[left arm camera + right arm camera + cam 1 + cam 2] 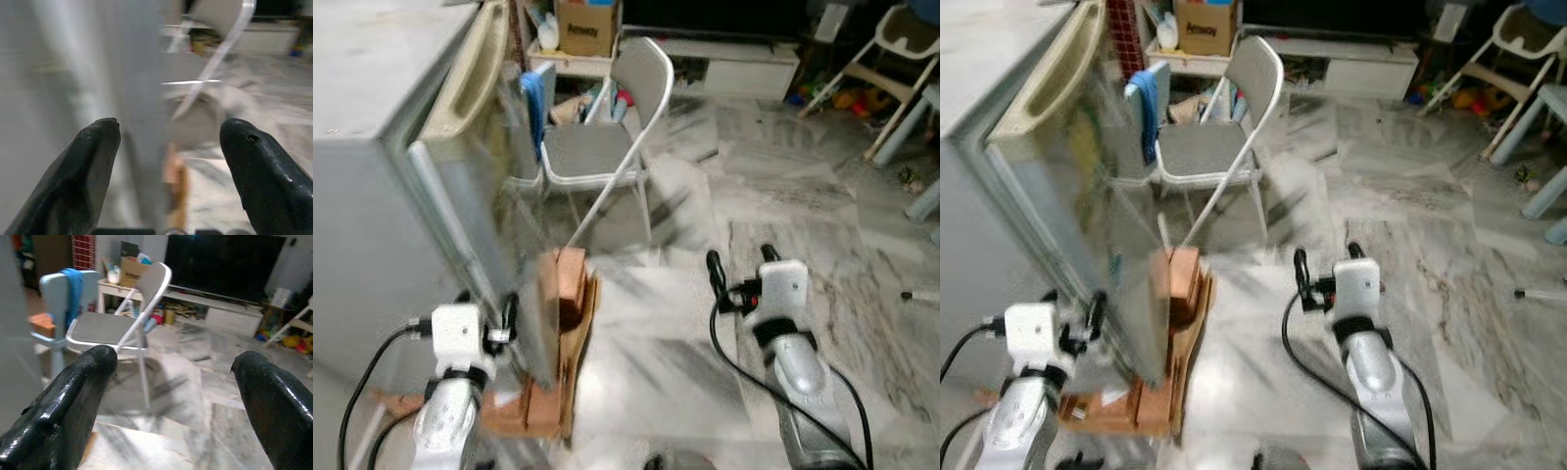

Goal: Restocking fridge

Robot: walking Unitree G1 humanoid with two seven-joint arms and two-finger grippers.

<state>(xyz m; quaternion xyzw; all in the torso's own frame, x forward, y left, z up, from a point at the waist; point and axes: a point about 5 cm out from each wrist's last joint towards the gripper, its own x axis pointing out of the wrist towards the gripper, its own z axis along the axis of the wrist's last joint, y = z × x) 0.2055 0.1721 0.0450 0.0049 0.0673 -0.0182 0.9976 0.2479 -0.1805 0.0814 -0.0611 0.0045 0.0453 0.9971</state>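
The grey fridge (362, 147) stands at my left with its door (475, 196) closed or barely ajar, blurred by motion. My left gripper (489, 308) is low at the door's free edge. In the left wrist view the door edge (139, 98) runs between its spread fingers (93, 161), and whether they touch it is unclear. My right gripper (741, 262) hovers open over the marble floor to the right of the door, holding nothing; its wrist view looks past the fingertips (88, 377) at a chair.
A group of brown blocks sits on the floor under the door's lower corner. A grey folding chair (607, 147) and a small chair with a blue cloth (533, 103) stand just beyond. A TV cabinet (734, 64) and a high chair (891, 59) are farther back.
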